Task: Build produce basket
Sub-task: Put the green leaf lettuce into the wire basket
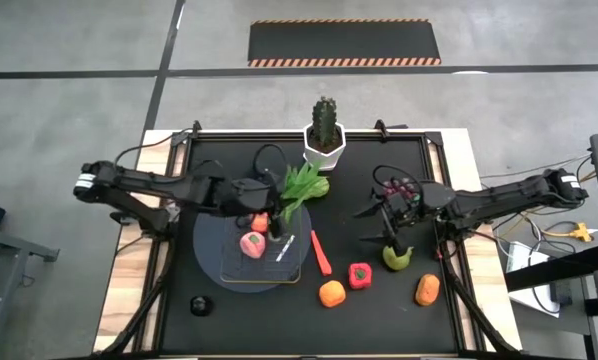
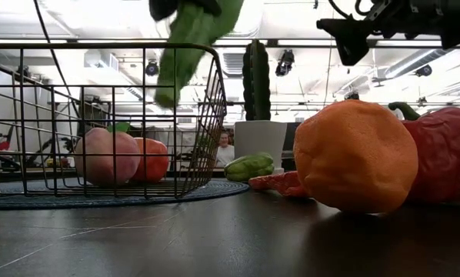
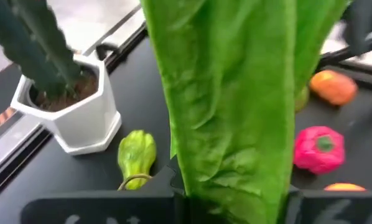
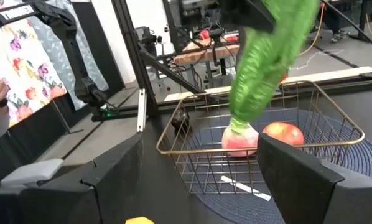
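Observation:
The wire basket [image 4: 341, 124] stands on a round grey-blue disc [image 1: 209, 250] left of centre, with a pink apple [image 4: 239, 142] and a red apple [image 4: 284, 133] inside. My left gripper [image 3: 232, 202] is above the basket, shut on the long green leafy stalk [image 2: 188, 46]. My right gripper [image 4: 198, 180] hovers open at mid-right, near the purple grapes [image 1: 397, 187], touching nothing. On the table lie a carrot [image 1: 321, 252], a red pepper [image 1: 360, 275], an orange [image 1: 331, 293], another orange piece [image 1: 427, 290] and a green pear [image 1: 397, 257]. My left gripper pinches the leafy stalk between its two fingers; the broad green leaf [image 3: 229, 180] fills the gap between them and reaches on beyond. The fingers slant downward from the table's left side. The stalk hangs tilted below them, its lower end [image 2: 165, 96] clear above the basket's floor.
A cactus in a white pot [image 1: 324, 140] stands at the far middle, with a small green fruit [image 3: 136, 154] beside it. A small dark knob [image 1: 200, 305] lies near the front left. A white strip [image 4: 245, 186] lies on the basket's floor.

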Available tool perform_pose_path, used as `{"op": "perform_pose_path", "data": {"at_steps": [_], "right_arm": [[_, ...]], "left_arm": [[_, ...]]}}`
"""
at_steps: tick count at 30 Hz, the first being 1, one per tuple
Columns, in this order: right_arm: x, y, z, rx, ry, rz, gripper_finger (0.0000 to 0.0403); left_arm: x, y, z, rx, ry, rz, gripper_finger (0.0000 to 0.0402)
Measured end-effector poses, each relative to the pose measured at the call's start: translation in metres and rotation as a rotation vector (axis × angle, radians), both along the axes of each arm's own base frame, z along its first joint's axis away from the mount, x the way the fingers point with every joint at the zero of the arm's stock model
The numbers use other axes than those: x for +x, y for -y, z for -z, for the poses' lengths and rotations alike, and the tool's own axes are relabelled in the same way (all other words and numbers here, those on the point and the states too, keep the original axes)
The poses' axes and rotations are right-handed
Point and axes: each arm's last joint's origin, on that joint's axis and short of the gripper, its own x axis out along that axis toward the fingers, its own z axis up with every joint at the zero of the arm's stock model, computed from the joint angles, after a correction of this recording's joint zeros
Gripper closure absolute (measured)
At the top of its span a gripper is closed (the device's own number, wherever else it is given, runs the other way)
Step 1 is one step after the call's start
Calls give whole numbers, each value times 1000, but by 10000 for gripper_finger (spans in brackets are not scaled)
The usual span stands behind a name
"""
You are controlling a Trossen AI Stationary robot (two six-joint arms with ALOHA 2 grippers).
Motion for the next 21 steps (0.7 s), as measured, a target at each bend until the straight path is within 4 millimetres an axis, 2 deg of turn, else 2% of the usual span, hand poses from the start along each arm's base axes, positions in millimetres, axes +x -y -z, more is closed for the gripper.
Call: {"op": "perform_pose_path", "data": {"at_steps": [10, 16, 21], "right_arm": [[3, 0, 4, 8, -28, 1, 108], [3, 0, 5, 14, -38, 1, 101], [4, 0, 7, 23, -55, 1, 104]], "left_arm": [[35, -14, 43, 16, -126, -89, 375], [43, -18, 56, 27, -165, -110, 375], [45, -20, 58, 29, -170, -115, 367]]}}
